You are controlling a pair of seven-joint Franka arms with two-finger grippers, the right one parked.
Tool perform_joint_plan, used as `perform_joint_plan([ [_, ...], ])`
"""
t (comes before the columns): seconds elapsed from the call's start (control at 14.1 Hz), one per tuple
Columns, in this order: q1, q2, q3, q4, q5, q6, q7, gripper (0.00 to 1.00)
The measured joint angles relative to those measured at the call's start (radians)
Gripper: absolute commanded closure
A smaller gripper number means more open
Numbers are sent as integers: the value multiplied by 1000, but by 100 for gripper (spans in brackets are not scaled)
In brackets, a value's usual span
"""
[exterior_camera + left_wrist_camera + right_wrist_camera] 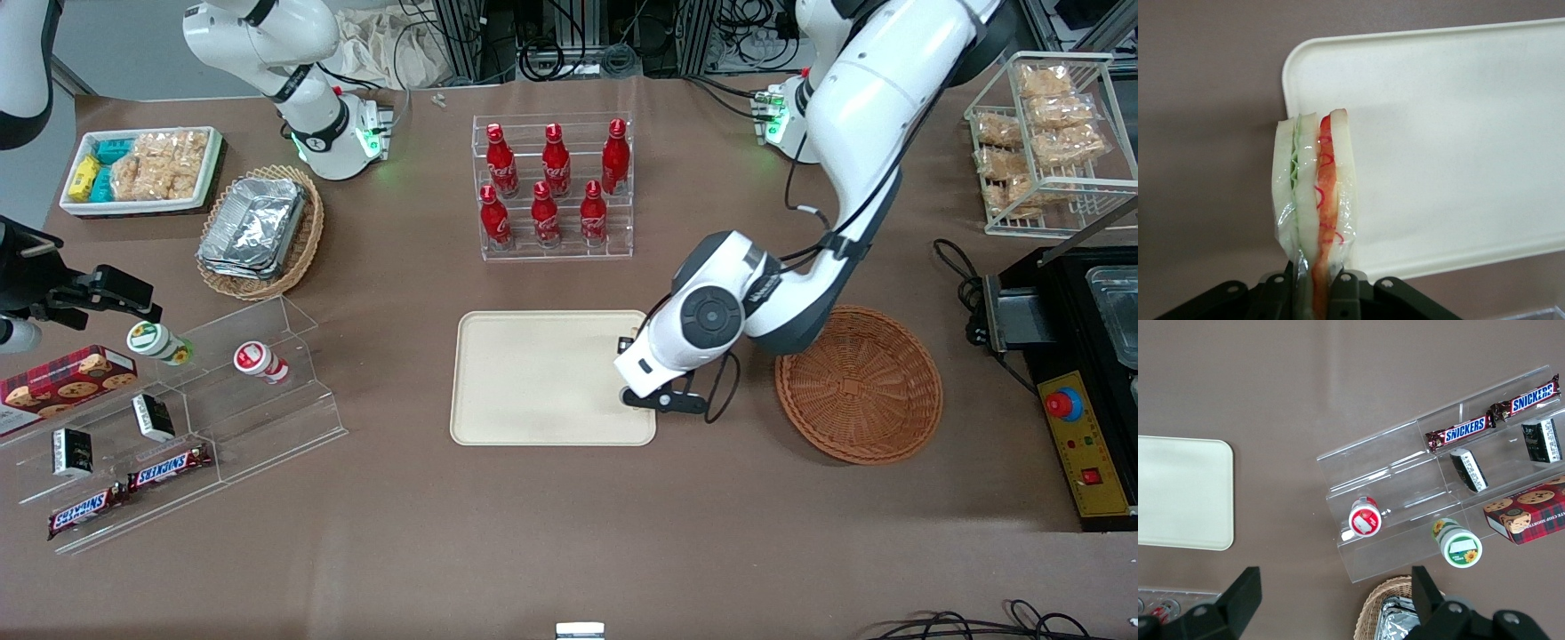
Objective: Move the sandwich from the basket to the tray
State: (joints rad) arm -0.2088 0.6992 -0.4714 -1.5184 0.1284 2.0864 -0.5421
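Brown worktop (569, 533), frame centre: claw (1317, 283) pinches the wrapped sandwich (1315, 200) over the tray (533, 378) edge. Soft, light, slippery film; grip the crust end gently.

Pale sandwich (1313, 200) with red and green filling, cream tray (533, 378), reddish-brown woven basket (867, 391)

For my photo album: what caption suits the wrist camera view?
Gripper holding the sandwich above the edge of the cream tray.
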Motion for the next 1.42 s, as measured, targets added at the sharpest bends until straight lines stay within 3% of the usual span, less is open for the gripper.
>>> perform_joint_plan([
  [0.21,-34,83,2,88,41,2,-41,100],
  [0.28,-43,113,2,120,57,2,-56,94],
  [0.35,-49,139,2,145,73,2,-70,75],
  [0.5,-55,173,2,172,85,5,-83,55],
  [0.78,-55,184,3,183,86,11,-86,6],
  [0.85,-55,184,3,187,86,11,-89,1],
  [1.13,-52,166,3,218,86,11,-158,0],
  [1.42,10,39,6,245,86,-93,-242,0],
])
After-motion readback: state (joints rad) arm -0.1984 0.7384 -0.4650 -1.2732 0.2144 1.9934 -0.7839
